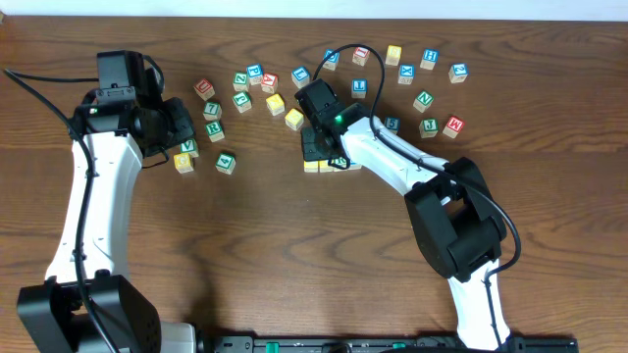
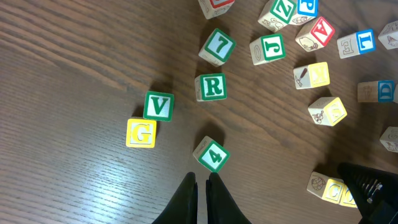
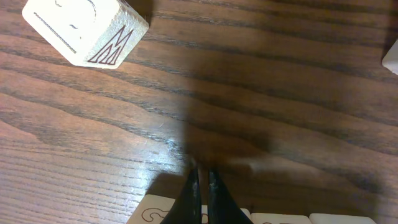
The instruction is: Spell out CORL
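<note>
Two yellow-topped cubes [image 1: 321, 165] sit side by side at mid-table, partly under my right gripper [image 1: 319, 149], which is shut and low over them. In the left wrist view one of them shows a C [image 2: 334, 189]. In the right wrist view the shut fingers [image 3: 202, 172] reach past the cubes' pale faces [image 3: 155, 213] over bare wood. The green R cube [image 1: 213, 128] lies to the left and shows in the left wrist view [image 2: 211, 87]. The blue L cube [image 1: 301, 75] [image 2: 359, 42] lies in the back cluster. My left gripper [image 1: 182, 132] [image 2: 200, 180] is shut and empty, high above the table.
Several other letter cubes lie scattered across the back of the table [image 1: 422, 69]. A green V [image 2: 158, 106] and a yellow G [image 2: 141, 133] sit left of the R. Two yellow cubes [image 1: 285, 110] lie between the arms. A pale cube [image 3: 87, 28] lies ahead of the right gripper.
</note>
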`<state>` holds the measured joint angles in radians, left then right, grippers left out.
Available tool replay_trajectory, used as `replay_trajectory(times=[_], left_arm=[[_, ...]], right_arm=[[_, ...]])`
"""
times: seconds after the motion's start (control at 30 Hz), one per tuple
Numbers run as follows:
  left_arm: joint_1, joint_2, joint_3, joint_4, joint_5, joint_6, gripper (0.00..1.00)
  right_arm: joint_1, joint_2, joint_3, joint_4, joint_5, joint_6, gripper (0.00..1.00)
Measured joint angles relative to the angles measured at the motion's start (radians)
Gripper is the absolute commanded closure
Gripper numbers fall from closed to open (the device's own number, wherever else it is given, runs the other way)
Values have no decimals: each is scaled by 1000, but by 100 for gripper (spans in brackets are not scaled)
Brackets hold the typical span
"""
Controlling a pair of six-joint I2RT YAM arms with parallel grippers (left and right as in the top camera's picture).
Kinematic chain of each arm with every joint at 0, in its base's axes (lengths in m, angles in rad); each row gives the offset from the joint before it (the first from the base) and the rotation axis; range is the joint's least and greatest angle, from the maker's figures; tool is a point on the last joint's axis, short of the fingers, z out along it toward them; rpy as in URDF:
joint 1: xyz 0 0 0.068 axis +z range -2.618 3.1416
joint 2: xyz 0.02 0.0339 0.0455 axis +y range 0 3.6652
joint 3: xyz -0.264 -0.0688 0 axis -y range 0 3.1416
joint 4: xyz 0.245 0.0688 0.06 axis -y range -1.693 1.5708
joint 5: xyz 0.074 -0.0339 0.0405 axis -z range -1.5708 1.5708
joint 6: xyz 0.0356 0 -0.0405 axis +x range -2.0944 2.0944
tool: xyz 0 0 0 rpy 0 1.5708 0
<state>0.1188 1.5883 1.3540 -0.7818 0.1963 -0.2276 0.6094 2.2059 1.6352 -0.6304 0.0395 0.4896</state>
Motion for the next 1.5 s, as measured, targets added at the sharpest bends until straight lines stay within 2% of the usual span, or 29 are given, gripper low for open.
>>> replay_trajectory(times=[0.33,0.63,1.1,1.5], left_arm=[[0,0,0,0,0,0,92],[0,0,0,0,0,0,92],[2,0,0,30,-35,0,92],[112,0,0,26,-99,0,92]], right_arm=[[0,0,0,0,2,0,99],[0,0,29,40,-2,-2,94],[24,0,85,40,-132,-45,94],[76,0,79,40,-145,-50,96]])
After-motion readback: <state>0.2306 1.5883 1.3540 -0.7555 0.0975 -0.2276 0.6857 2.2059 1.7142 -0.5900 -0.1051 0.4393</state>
